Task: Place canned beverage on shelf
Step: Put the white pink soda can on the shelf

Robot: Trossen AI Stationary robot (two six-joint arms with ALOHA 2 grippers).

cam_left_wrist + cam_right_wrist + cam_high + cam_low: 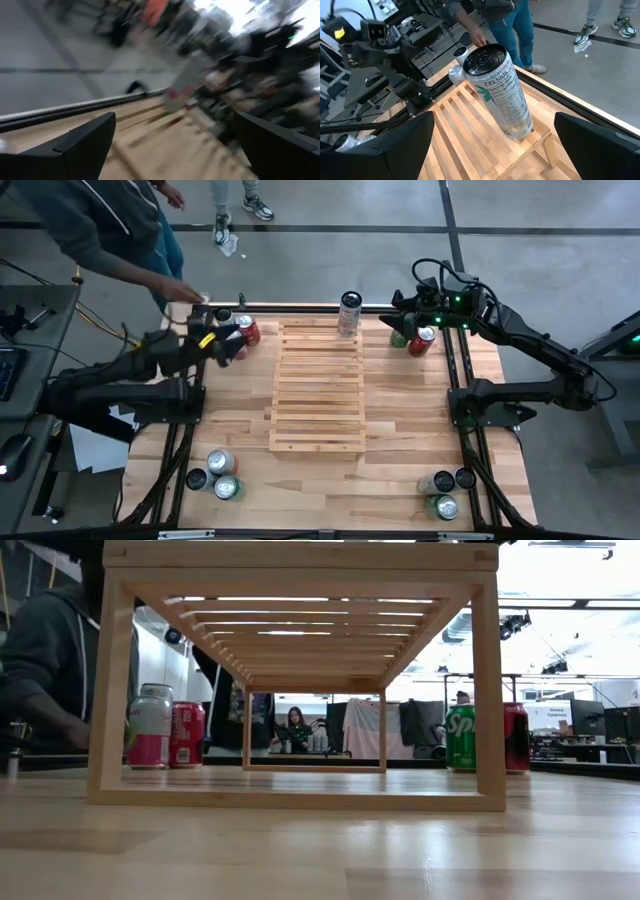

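A tall silver canned beverage (350,313) (502,90) stands upright by its base on the far edge of the pale slatted shelf (316,385) (470,130). My right gripper (398,316) (493,125) hovers open to the can's right, pointing at it, with the can farther off than its fingertips. My left gripper (228,340) (175,122) is open near the table's far left, beside a red can (247,331), with nothing between its fingers. The low view shows the shelf (295,670) but neither gripper.
A green can (400,336) and a red can (423,341) stand below my right gripper. More cans sit at the near left (221,464) and near right (441,494). A person's hand (185,295) reaches over the far left corner.
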